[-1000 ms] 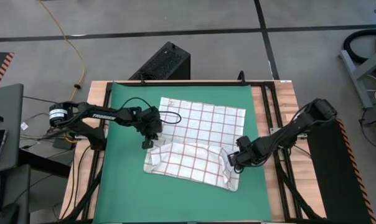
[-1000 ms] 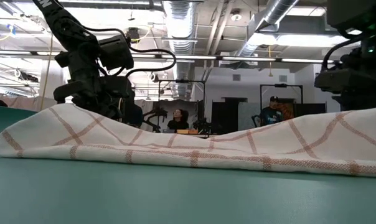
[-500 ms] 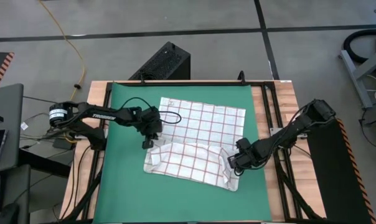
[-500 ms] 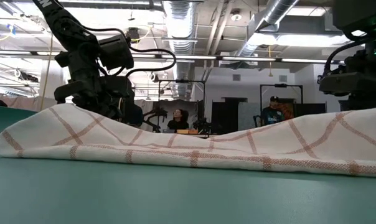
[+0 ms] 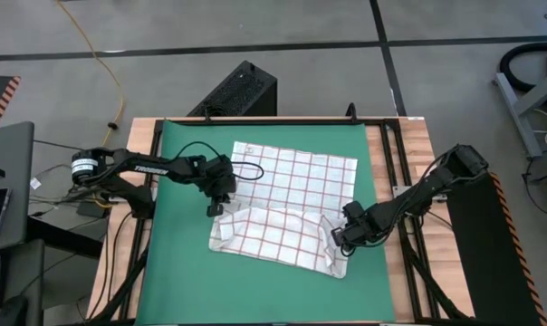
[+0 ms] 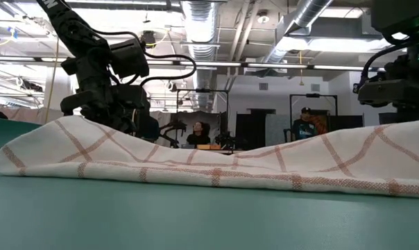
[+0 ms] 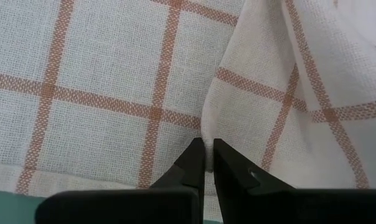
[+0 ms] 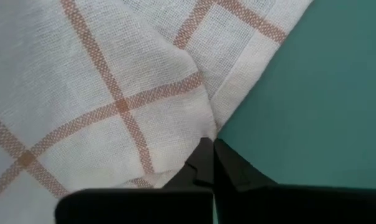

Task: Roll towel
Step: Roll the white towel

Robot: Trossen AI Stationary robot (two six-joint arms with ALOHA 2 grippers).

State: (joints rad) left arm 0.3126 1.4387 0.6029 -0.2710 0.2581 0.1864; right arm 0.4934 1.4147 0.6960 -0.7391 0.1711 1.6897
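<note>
Folded towel [image 6: 209,163] on green mat [image 6: 195,219] — dark arms behind; people beyond

The high view looks straight down on the whole green mat [image 5: 178,272] and both arms. The low view sits at mat level, very near the towel [image 6: 216,163], facing the room behind. Each wrist view looks closely at the towel's cloth. All four views share the towel.

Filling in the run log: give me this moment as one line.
towel: near edge folded over, on green mat | left gripper: shut on towel | right gripper: shut on towel
</note>
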